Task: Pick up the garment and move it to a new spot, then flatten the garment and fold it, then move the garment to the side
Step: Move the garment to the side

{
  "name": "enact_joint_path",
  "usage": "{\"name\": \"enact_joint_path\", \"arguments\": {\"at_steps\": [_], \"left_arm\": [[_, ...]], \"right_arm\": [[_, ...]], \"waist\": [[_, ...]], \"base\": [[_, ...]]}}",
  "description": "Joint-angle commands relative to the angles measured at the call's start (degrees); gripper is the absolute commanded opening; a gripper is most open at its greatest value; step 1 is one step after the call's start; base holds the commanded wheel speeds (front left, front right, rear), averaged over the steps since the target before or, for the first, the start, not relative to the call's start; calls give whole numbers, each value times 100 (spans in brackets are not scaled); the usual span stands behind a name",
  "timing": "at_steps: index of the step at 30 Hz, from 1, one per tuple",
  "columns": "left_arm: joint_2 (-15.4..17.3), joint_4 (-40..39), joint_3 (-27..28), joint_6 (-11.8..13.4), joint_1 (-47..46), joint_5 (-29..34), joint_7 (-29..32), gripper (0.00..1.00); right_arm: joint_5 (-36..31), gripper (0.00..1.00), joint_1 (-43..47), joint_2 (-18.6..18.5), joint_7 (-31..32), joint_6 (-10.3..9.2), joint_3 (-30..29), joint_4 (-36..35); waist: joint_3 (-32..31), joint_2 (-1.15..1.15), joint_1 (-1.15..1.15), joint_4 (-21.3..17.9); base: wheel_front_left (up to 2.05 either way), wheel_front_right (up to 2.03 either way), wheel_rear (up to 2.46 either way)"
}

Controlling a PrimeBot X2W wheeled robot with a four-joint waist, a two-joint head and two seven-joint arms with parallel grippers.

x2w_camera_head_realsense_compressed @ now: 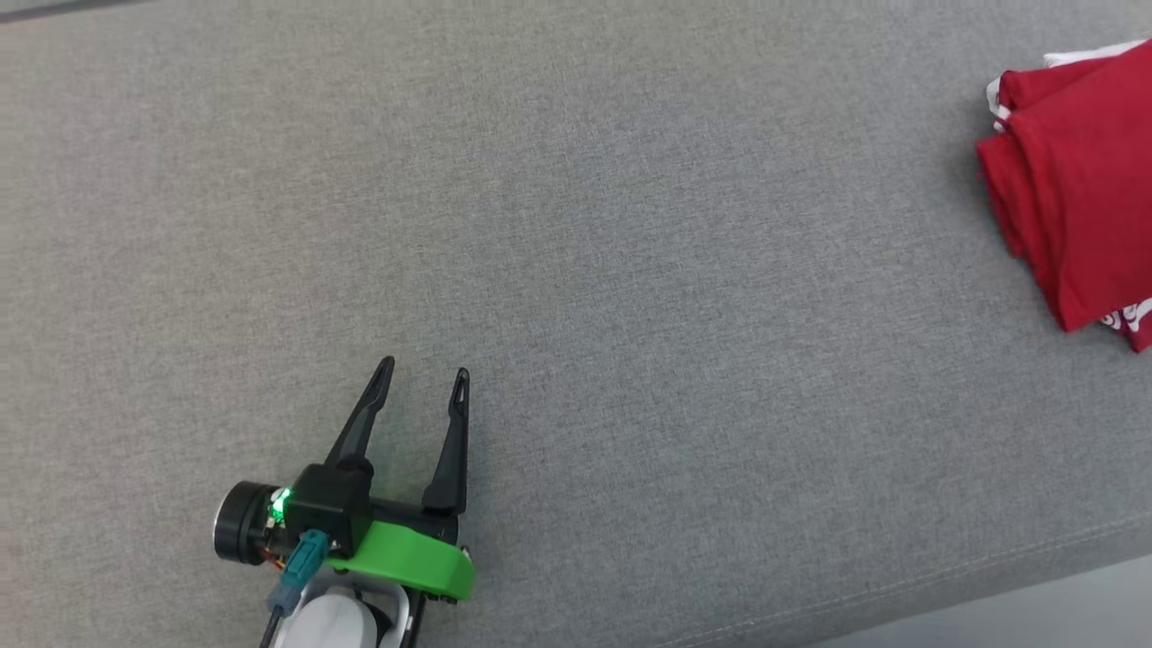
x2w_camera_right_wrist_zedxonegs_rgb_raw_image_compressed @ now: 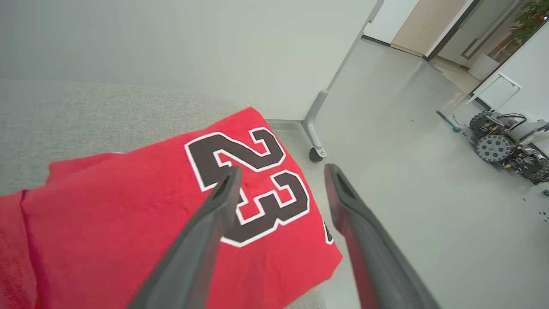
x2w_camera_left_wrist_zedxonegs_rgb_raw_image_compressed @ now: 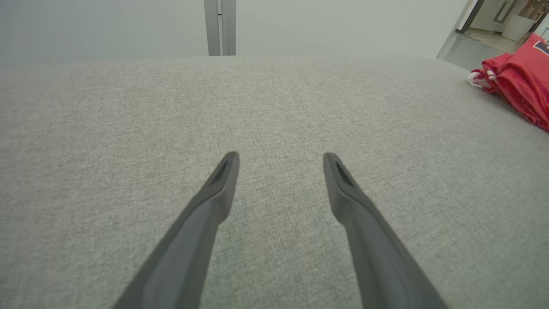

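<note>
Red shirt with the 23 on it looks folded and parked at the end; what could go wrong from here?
The red shirt lies right at the corner of the grey surface, with floor just beyond: a nudge might slide it off. The open right gripper hangs over it and could snag the fold and undo it.

Head looks steeply down; wrists skim low, probably near; all share the garment (x2w_camera_head_realsense_compressed: pixel 1080 180)
</note>
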Motion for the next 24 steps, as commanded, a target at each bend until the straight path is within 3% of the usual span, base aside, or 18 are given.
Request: {"name": "enact_joint_path", "arguments": {"at_steps": [1, 8, 17, 24], "left_arm": [[30, 8, -24, 49, 45, -61, 1, 100], [30, 89, -12, 225, 410, -312, 1, 100], [29, 102, 114, 559, 961, -821, 1, 100], [28, -83, 115, 508, 1195, -807, 1, 100]], "right_arm": [[-79, 100, 164, 194, -110, -8, -42, 85], [-23, 100, 1252, 1261, -369, -8, -190, -246], [-522, 100, 3434, 2489, -367, -8, -840, -2549], [-1218, 100, 4679, 3230, -367, -7, -1005, -4127]], "waist": [[-283, 0, 0, 114], [-1174, 0, 0, 252], [-2251, 0, 0, 408], [-2604, 0, 0, 536]], "base": [[0, 0, 0], [0, 0, 0], [0, 0, 0], [0, 0, 0]]}}
